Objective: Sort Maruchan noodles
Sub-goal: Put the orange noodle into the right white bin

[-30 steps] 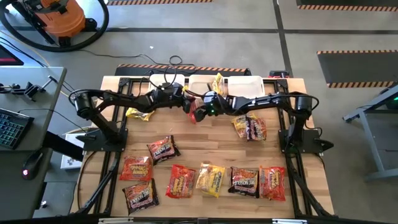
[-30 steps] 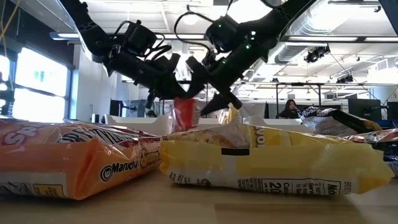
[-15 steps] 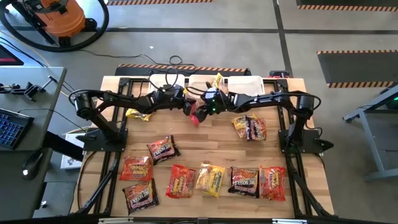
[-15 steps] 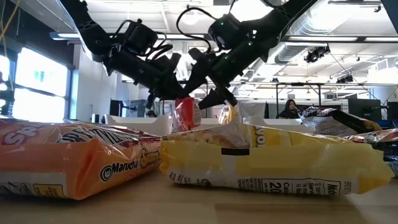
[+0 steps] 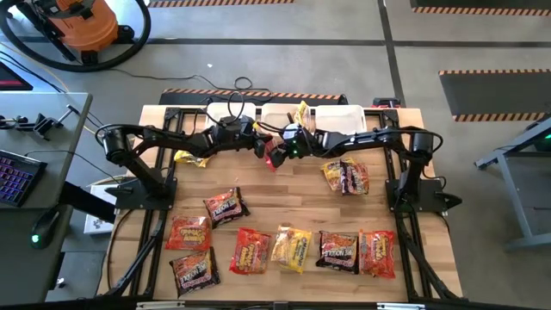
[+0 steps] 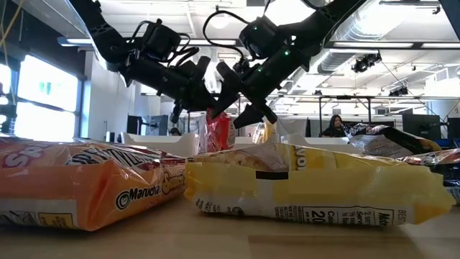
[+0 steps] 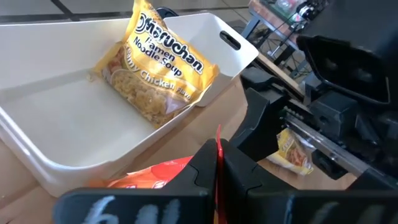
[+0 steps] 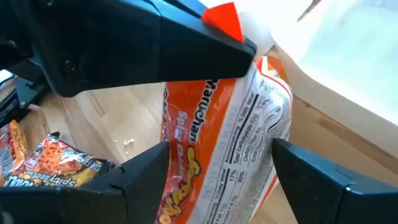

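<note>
1. Since half a second ago, the held red packet [image 5: 273, 157] is shifted slightly toward the far edge of the table, while the packets lying flat are unmoved.
2. A light wooden table [image 5: 284, 189] is seen from above, set on a grey concrete floor marked with striped hazard tape [image 5: 491, 76].
3. An orange vacuum [image 5: 82, 21] is seen on the floor beyond the table's left corner, and a keyboard [image 5: 17, 176] lies on a desk to the left.
4. In the low view an open workshop hall is shown, with a person [image 6: 336, 124] seated far behind.
5. White bins [image 5: 344, 117] are lined along the table's far edge; there are three of them.
6. Twelve Maruchan packets are counted: four red, four yellow, four maroon.
7. One yellow packet [image 7: 158, 68] lies in a bin [image 7: 37, 149], and another yellow one [image 5: 191, 158] lies alone on the left.
8. A yellow and a maroon packet [image 5: 353, 178] lie touching on the right.
9. Seven more packets are spread along the near side.
10. The red packet is held upright above the table's middle, just before the bins, its top edge clenched by the left gripper [image 7: 217, 155].
11. The right gripper [image 5: 278, 148] is spread, its fingers [image 8: 143, 171] set on either side of that packet.
</note>
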Available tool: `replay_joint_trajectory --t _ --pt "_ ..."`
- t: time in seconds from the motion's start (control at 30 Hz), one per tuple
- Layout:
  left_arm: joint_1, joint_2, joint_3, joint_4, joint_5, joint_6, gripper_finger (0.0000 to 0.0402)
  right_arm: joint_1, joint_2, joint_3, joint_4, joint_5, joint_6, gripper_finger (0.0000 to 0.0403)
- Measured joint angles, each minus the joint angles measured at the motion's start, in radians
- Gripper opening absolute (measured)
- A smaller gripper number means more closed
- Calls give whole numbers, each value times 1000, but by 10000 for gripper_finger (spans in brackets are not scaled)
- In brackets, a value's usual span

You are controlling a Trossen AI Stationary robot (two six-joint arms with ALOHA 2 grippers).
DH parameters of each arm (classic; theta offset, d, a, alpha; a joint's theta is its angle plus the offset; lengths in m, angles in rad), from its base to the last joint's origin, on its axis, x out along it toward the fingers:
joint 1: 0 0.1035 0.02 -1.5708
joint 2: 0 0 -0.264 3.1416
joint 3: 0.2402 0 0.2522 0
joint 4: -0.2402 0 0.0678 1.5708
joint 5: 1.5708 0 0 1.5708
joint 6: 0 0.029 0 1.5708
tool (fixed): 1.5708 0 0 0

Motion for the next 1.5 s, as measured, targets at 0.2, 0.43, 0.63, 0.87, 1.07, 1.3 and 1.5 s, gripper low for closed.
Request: replay_joint_trajectory --t 0.2,0.43,0.63,0.87,1.07,1.3,1.5 --pt "-2 0 0 19 1 -25 1 0 0 0 11 25 -27 275" --pt "11 0 0 72 90 -24 1 0 0 0 29 25 -144 275" --pt "52 0 0 120 218 -45 1 -4 -4 -2 13 26 -183 275" --pt "54 0 0 139 237 -67 1 39 3 -3 86 186 -186 275" --pt "60 0 0 136 225 -59 1 71 3 -46 117 267 -221 275" --pt "68 0 -58 217 199 -83 1 80 -7 -330 674 204 -199 271" --pt "41 0 -83 269 123 -106 1 114 -2 -325 700 283 -247 271"
